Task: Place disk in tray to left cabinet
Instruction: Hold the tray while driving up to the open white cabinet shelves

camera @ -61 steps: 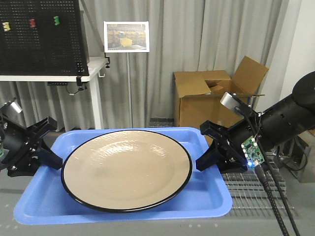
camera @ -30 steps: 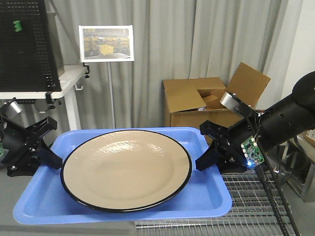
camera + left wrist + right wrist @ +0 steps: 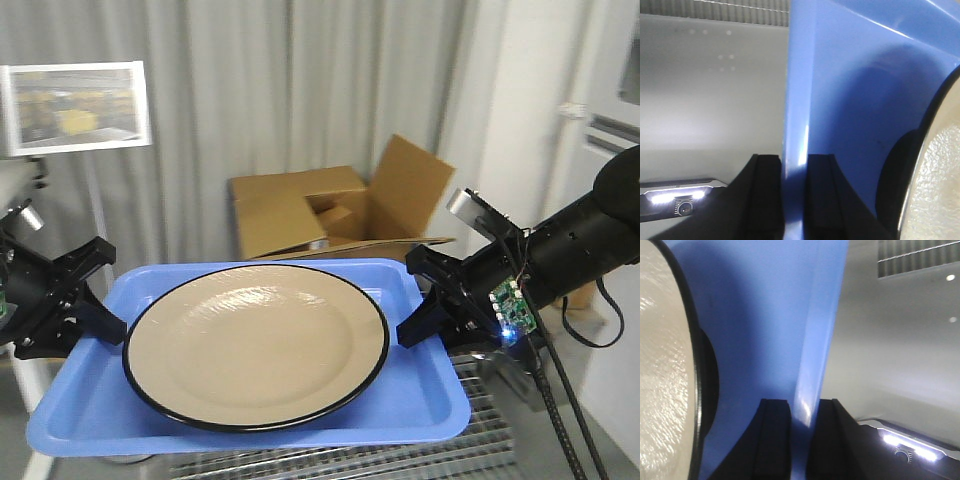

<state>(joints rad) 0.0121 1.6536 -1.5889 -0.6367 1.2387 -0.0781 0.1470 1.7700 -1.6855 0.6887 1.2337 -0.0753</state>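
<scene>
held level between both arms: blue tray (image 3: 80,425) with the tan plate (image 3: 257,345) lying flat in its middle. left gripper (image 3: 100,293) clamped on the tray's left rim, right gripper (image 3: 420,297) clamped on its right rim. shown close in both wrist views, black fingers (image 3: 767,200) pressed to either side of the blue edge. no slip of plate or tray against the grippers over the last second. behind them, everything slid leftward: pegboard gone and white table nearly gone from view, framed picture (image 3: 75,108) now at the left edge, cardboard box (image 3: 320,205) near the middle, a pale panel (image 3: 610,110) entering at right. probably a turn of the base, mid-carry. shelving not yet recognisable, so placing still ahead.
</scene>
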